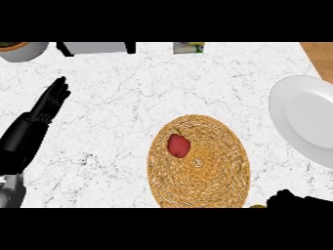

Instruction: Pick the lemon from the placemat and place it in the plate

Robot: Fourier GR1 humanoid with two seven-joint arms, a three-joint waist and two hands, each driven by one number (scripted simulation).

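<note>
Lemon is the task's word, but what I see on the woven placemat [201,166] is a red, rounded fruit [179,145], lying in the mat's upper left part with nothing touching it. At the mat's lower right edge a small yellowish sliver [258,206] shows just beside my right hand [299,200]; I cannot tell what it is. That hand shows only as a dark shape at the lower edge, and I cannot tell how it is set. The white plate [320,122] sits to the right on the marble surface [126,97], apart from the mat. My left hand [51,101] rests at the left, fingers straight and pointing up, holding nothing. Along the far edge I see a bowl [21,50], a grey appliance [96,47] and a small box [188,47].
</note>
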